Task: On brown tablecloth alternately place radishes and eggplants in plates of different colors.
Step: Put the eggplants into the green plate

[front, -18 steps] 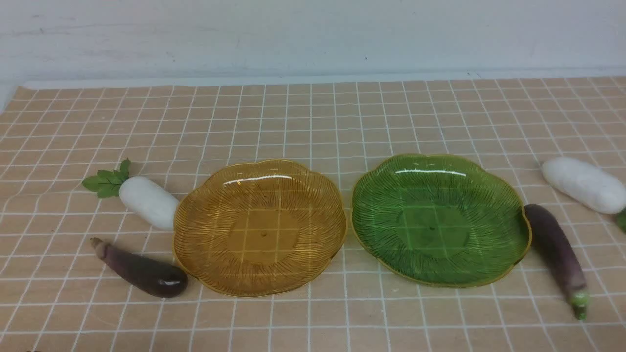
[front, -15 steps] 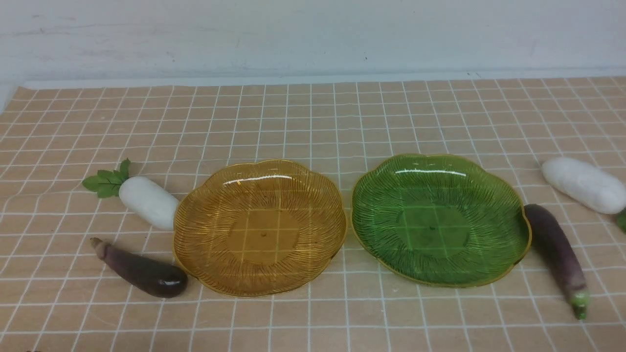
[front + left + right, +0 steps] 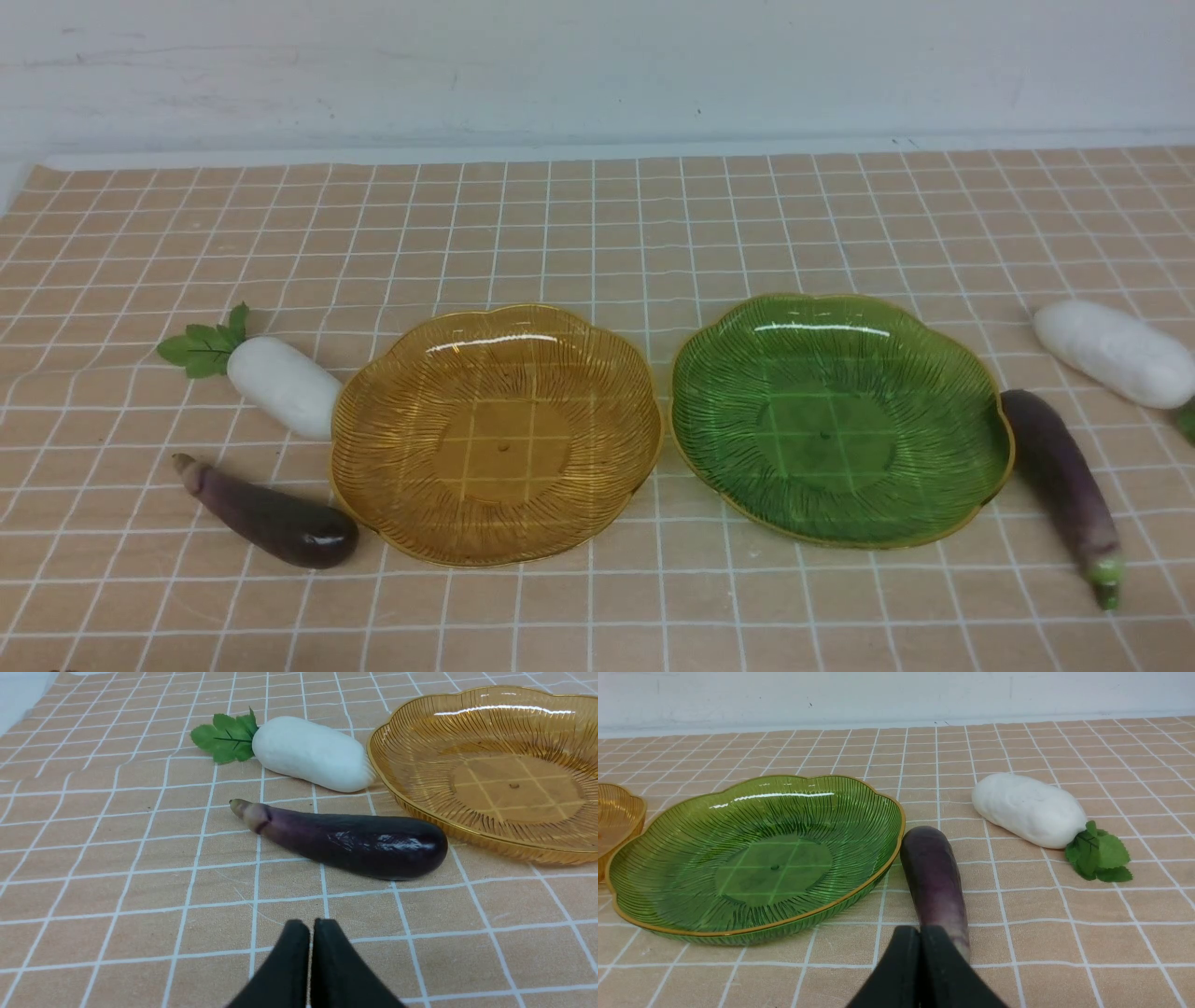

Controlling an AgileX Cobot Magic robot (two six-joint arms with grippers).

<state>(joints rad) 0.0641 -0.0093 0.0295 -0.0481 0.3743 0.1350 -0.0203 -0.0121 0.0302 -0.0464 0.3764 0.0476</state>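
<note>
Starting layout, with no item placed yet. The amber plate [image 3: 504, 439] and the green plate [image 3: 840, 420] lie side by side, just apart, near the middle of the brown tablecloth [image 3: 597, 233]; both are empty. The left radish [image 3: 285, 385] rests against the amber plate's outer rim with its leaves pointing away, and the left eggplant [image 3: 271, 518] lies just in front of it, its rounded end at the same rim. The right eggplant [image 3: 1064, 481] lies along the green plate's outer side, probably touching the rim, though the views do not settle this. The right radish [image 3: 1111, 353] lies a little beyond it, apart from the plate.

The left gripper [image 3: 311, 924] hangs low over the cloth, jaws pressed together and empty, short of the left eggplant. The right gripper [image 3: 919, 933], likewise closed and empty, hangs short of the near end of the right eggplant.

The step in hand appears to be the first pick. It calls for parting the jaws, straddling one vegetable across its narrow width, then lifting it clear of the raised rim.
</note>
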